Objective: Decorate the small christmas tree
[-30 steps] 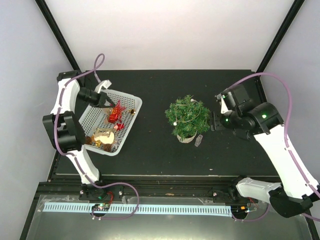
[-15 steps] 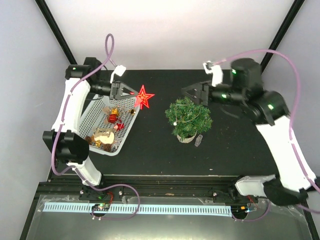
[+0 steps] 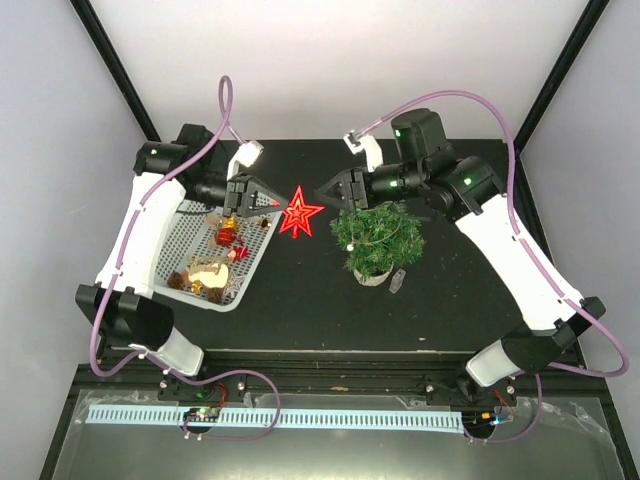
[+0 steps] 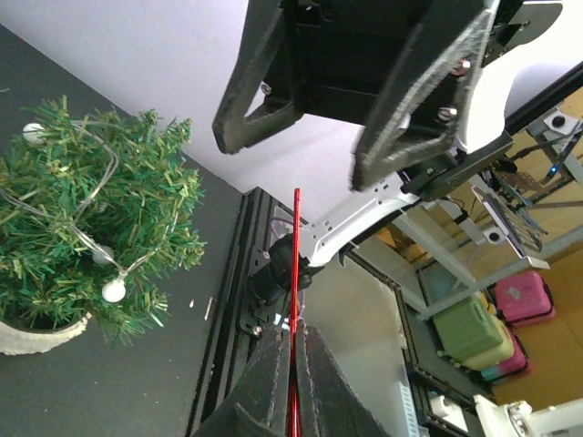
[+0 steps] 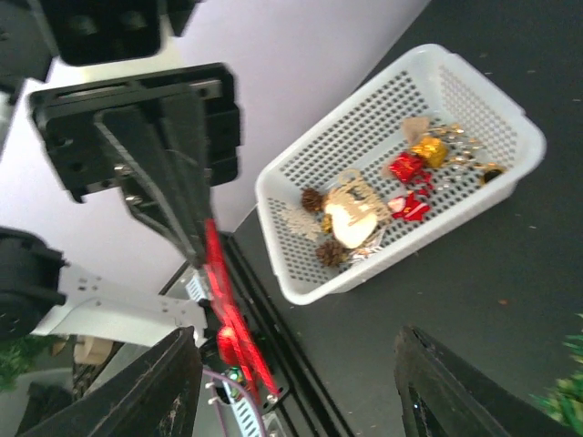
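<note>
Overhead, the small bushy dark-green christmas tree (image 3: 377, 237) stood upright in its whitish pot, right of the middle of the black tabletop (image 3: 300, 310), with a string of little white beads draped through its sprigs. The left gripper (image 3: 272, 203) was clenched on a flat, glossy red star ornament (image 3: 299, 214), pinching one point so that the star hung in the air to the left of the treetop, apart from it. The right gripper (image 3: 325, 192) faced that star with its jaws spread and nothing between them, hovering at the tree's upper left edge. A white perforated plastic basket (image 3: 262, 250) of red and gold ornaments sat left of the star, near the table's left edge. Bare tabletop lay between basket and tree and along the near side; both grippers worked close to the table's back edge.
</note>
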